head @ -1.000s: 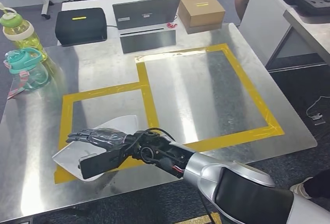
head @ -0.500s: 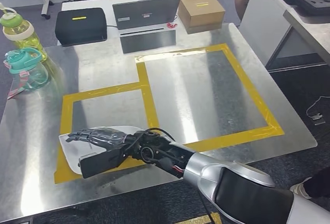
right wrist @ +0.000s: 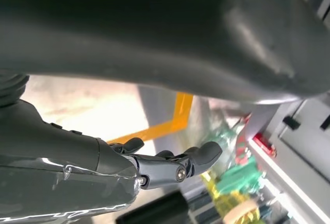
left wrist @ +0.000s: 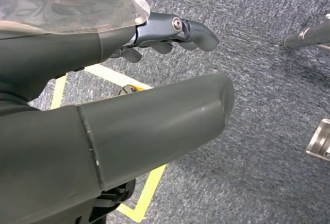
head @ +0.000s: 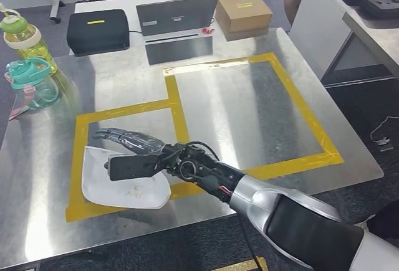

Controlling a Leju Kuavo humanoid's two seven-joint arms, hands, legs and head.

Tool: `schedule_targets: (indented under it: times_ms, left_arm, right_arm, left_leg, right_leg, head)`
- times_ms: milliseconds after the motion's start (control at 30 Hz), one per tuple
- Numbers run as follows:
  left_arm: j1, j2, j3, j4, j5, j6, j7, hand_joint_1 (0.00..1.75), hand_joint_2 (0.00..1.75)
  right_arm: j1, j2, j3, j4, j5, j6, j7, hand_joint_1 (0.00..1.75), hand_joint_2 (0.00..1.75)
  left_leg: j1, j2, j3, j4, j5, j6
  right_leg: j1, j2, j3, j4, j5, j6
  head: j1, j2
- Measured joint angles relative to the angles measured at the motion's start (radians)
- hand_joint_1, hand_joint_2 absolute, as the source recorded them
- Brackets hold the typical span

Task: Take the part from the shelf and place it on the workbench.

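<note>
Across the front edge of the yellow tape box (head: 80, 159) on the workbench (head: 264, 115), the white part (head: 123, 188) lies flat, set down there as asked, while the right hand (head: 129, 156) hovers above it, released, fingers spread.

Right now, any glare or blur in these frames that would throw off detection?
Head view: sharp overall, strong ceiling-light glare streaks on the steel table; the white part reads clearly. Right wrist view: the table is blown out, the bottles behind are soft. Left wrist view: the close thumb looks slightly soft, the carpet sharp.
</note>
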Motion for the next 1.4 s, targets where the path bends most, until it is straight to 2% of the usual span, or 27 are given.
schedule_targets:
  times_ms: [200, 367, 533, 733, 1033, 1400]
  left_arm:
    - [0.002, 0.0, 0.0, 0.0, -0.001, -0.005, -0.001, 0.0, 0.0]
    - [0.002, 0.0, 0.0, 0.0, -0.002, -0.007, -0.001, 0.0, 0.0]
    - [0.005, 0.0, 0.0, 0.0, -0.002, -0.009, -0.001, 0.0, 0.0]
    - [0.017, 0.0, 0.0, 0.0, 0.004, -0.008, 0.0, 0.0, 0.0]
    - [0.033, 0.0, 0.0, 0.0, 0.005, -0.003, 0.002, 0.0, 0.0]
    - [0.034, -0.005, 0.0, 0.0, 0.006, -0.004, 0.003, 0.0, 0.0]
  right_arm:
    - [-0.009, -0.057, -0.06, -0.058, -0.056, -0.025, 0.01, 0.0, 0.0]
    - [-0.011, -0.084, -0.091, -0.093, -0.068, -0.032, 0.01, 0.0, 0.0]
    - [-0.006, -0.123, -0.132, -0.156, -0.127, -0.083, 0.0, 0.0, 0.0]
    - [0.028, -0.187, -0.209, -0.306, -0.207, -0.111, -0.021, 0.0, 0.0]
    - [0.109, -0.291, -0.343, -0.624, -0.289, -0.133, -0.021, 0.0, 0.0]
    - [0.209, -0.341, -0.417, -0.879, -0.344, -0.106, -0.057, 0.0, 0.0]
  left_leg:
    - [0.0, 0.0, 0.0, 0.0, 0.0, 0.0]
    - [0.0, 0.0, 0.0, 0.0, 0.0, 0.0]
    - [0.0, 0.0, 0.001, 0.0, 0.0, 0.0]
    - [0.0, 0.0, 0.001, 0.0, 0.0, 0.0]
    - [0.0, 0.0, 0.001, 0.0, 0.0, 0.0]
    - [0.0, 0.0, 0.002, 0.0, 0.0, 0.0]
  right_leg:
    - [0.0, 0.0, 0.0, 0.0, 0.0, 0.0]
    - [0.0, 0.0, 0.0, 0.0, 0.0, 0.0]
    - [0.0, 0.0, 0.0, 0.0, 0.0, 0.0]
    - [0.0, 0.001, 0.0, 0.0, 0.0, 0.0]
    - [0.0, 0.001, 0.0, 0.0, 0.0, 0.0]
    - [0.0, 0.001, 0.001, 0.0, 0.0, 0.0]
  head:
    - [0.0, 0.0]
    - [0.0, 0.0]
    - [0.0, 0.0]
    - [0.0, 0.0]
    - [0.0, 0.0]
    - [0.0, 0.0]
